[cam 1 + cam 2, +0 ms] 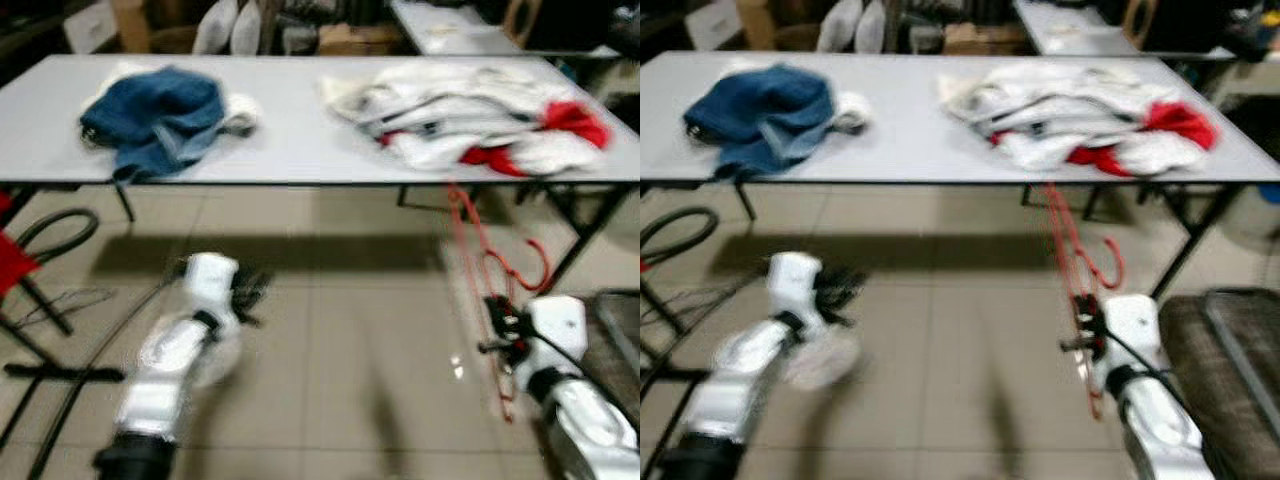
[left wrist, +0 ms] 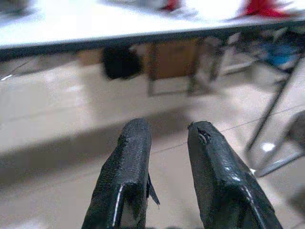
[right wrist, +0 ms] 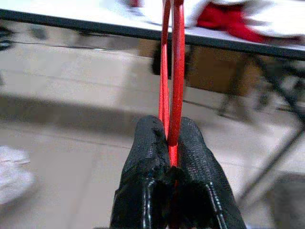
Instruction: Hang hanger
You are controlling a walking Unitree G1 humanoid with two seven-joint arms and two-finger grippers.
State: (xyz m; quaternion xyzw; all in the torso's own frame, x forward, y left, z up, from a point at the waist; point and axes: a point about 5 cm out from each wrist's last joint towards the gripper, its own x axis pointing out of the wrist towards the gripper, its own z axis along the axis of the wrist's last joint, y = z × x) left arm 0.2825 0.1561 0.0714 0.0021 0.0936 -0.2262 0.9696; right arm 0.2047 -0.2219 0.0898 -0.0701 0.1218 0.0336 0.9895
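the right hand (image 3: 170, 143) is seen clamped on a red hanger (image 3: 172, 71), held low over the floor before the counter (image 1: 300, 140). its hook (image 1: 537, 265) is blurred. the left hand (image 2: 167, 143) is held narrowly parted, empty. clothes (image 1: 470, 120) are blurred.

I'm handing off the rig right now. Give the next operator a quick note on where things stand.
Right gripper: shut on the red hanger, held low over the floor in front of the table.
Left gripper: open, holding nothing.
On the table: white and red clothes and a blue garment.
Done: hanger picked up. Left: hang it; no rail is visible here.
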